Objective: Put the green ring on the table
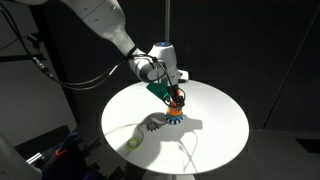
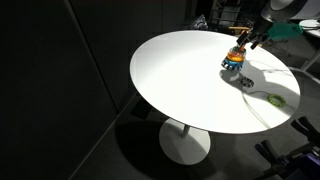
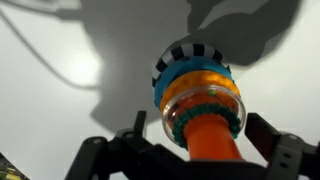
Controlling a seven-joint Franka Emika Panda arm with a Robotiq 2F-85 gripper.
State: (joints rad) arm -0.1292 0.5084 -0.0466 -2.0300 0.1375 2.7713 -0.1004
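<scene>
The green ring (image 3: 228, 120) sat topmost on the stack (image 3: 195, 85), round the orange peg (image 3: 212, 150), not yet on the table (image 3: 50, 110). The gripper (image 3: 190, 158) hung over it, jaws open on either side. The approach looked done; next it needed to close on the ring and lift it straight off the peg.

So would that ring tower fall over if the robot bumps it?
It might tip: the ring tower stands tall and narrow on the table. The rings would probably stay threaded, since an orange peg runs through them. They look stiff, not bendy.
</scene>
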